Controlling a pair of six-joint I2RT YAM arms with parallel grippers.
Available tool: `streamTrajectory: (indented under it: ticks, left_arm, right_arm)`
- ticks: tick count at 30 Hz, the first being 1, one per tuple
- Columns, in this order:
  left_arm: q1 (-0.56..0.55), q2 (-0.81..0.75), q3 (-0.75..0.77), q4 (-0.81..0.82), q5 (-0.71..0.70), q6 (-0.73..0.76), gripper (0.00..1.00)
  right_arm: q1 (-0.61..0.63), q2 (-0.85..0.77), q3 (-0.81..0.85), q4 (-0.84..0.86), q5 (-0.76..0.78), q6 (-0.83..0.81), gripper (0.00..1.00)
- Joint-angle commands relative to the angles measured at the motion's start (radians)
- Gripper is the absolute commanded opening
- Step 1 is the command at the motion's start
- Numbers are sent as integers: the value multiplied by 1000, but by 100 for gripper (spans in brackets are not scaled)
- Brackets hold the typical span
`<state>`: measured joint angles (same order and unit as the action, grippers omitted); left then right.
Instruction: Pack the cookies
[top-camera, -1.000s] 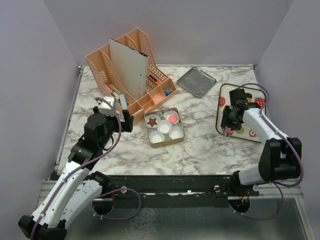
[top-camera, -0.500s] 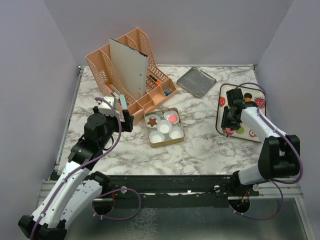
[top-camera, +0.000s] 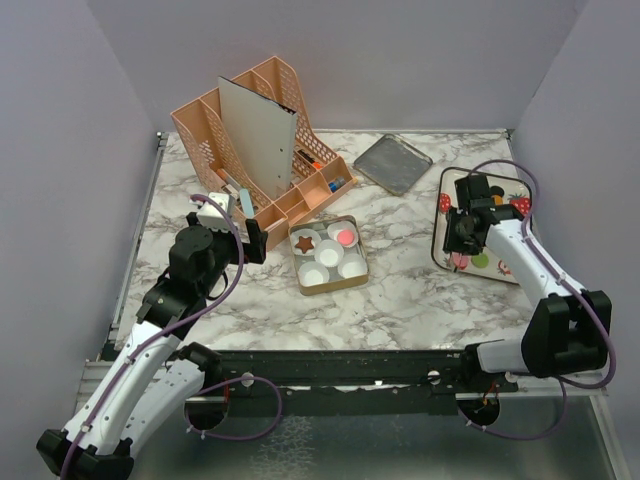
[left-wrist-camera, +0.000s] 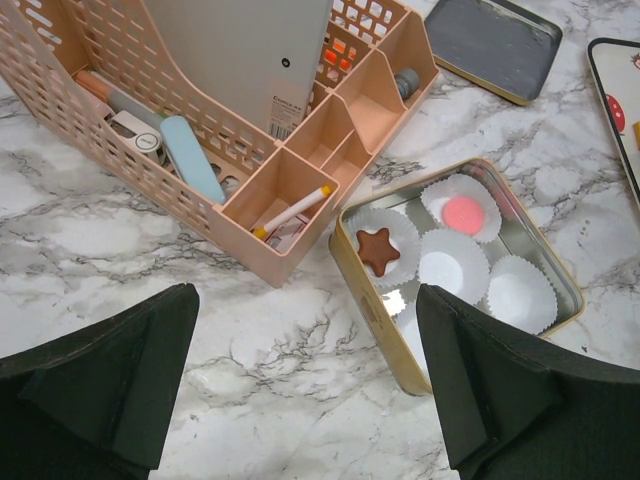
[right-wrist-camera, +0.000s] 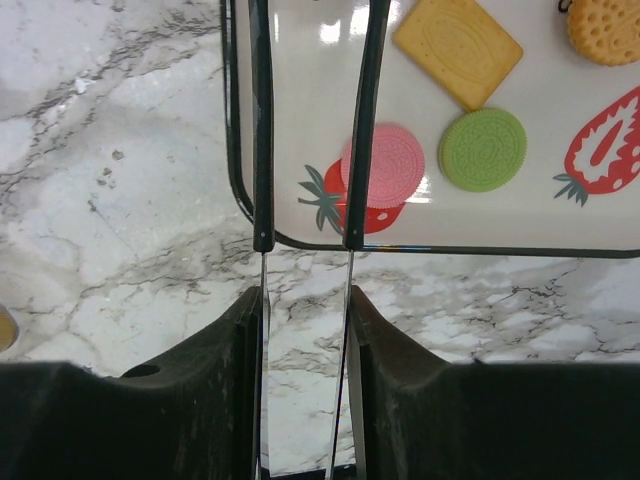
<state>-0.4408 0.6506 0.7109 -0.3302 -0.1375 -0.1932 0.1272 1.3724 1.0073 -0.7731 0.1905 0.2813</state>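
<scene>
Several cookies lie on a white strawberry-print tray (right-wrist-camera: 300, 120) at the right: a pink round (right-wrist-camera: 395, 165), a green round (right-wrist-camera: 483, 150), a yellow square (right-wrist-camera: 457, 48) and an orange round (right-wrist-camera: 603, 28). My right gripper (right-wrist-camera: 305, 310) hovers over the tray's near left corner (top-camera: 437, 245), shut on metal tongs (right-wrist-camera: 262, 150). The tongs' black-sleeved arms stand narrow and pass left of the pink round; their tips are out of view. A gold tin (left-wrist-camera: 380, 320) of white paper cups holds a brown star cookie (left-wrist-camera: 378, 250) and a pink one (left-wrist-camera: 463, 214). My left gripper (left-wrist-camera: 310, 400) hangs open and empty near the tin's left side.
A pink desk organiser (top-camera: 260, 150) with pens and a grey board stands at the back left, close to the tin (top-camera: 305, 285). The tin's grey lid (top-camera: 392, 163) lies at the back centre. Purple walls enclose the marble table.
My right gripper has risen a little over the tray, and the tongs' arms have drawn closer together. The left arm has not moved.
</scene>
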Motion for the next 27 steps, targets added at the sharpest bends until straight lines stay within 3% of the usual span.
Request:
streamTrajectory:
  ticks: [1, 13, 27]
  left_arm:
    - [0, 1, -11, 19, 17, 12, 99]
    - [10, 8, -13, 17, -1, 14, 99]
    - [16, 15, -14, 16, -18, 15, 99]
  right_arm:
    - [42, -69, 38, -16, -51, -38, 27]
    - [297, -123, 60, 4, -114, -93, 24]
    - [606, -24, 135, 57, -177, -103, 24]
